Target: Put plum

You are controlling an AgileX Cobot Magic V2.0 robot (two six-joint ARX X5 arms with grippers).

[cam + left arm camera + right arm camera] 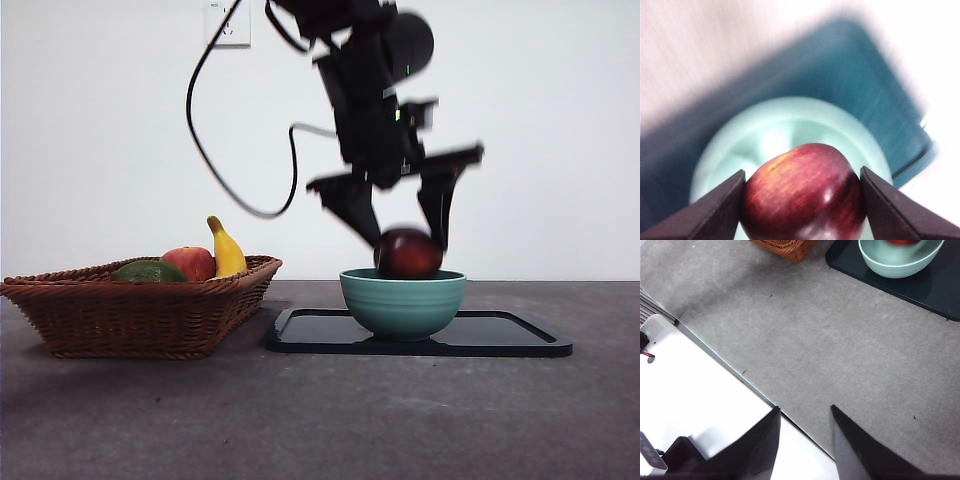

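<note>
- Left gripper [407, 238]: fingers [715, 210] closed on the plum [804, 192], holding it at the rim of the green bowl [402, 300].
- Bowl stands on the black tray [500, 335].
- Right gripper [804, 416]: fingers apart, empty, above the counter [840, 350].

The left gripper [400, 240] hangs from the upper centre of the front view, jaws closed on the plum. The right gripper [805, 412] waits high, jaws parted.

plum [805, 195]: underside cut off | tray [880, 85]: blurred | bowl [900, 260]: top cropped
</note>
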